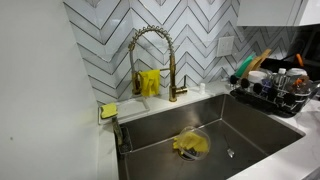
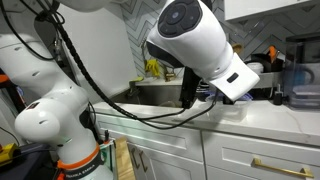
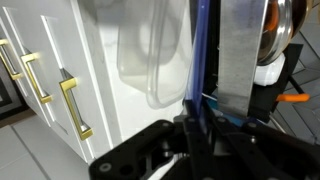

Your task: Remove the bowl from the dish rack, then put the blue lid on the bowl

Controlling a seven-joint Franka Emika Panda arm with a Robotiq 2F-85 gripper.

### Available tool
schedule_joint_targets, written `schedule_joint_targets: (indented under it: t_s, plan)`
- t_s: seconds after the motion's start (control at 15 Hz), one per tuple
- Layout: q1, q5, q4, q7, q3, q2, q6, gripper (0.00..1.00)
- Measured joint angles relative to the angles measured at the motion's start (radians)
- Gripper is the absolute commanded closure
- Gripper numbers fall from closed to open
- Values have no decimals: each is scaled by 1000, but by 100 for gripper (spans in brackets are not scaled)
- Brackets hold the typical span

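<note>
Hand (image 3: 207,110) pinches blue lid (image 3: 202,45), held edge-on, vertical in wrist view. Bowl (image 3: 150,60) on table (image 3: 110,110), upper centre, just left of lid (already off rack (image 1: 275,92)).

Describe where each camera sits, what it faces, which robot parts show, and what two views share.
Exterior view: above, facing the sink and gold faucet; no robot.
Exterior view: beside the cabinets, along the counter; the arm fills it.
Wrist view: past the gripper, shut on the blue lid, toward the bowl.
Shared: the dish rack, also in the wrist view.
</note>
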Motion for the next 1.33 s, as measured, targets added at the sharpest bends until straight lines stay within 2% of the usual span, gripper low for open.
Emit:
schedule_joint_targets:
  t_s: [1.0, 1.33]
  plan:
    - [-25, 13, 8, -45, 3, 58, -25, 98]
    - [-42, 34, 19, -98, -3, 45, -79, 98]
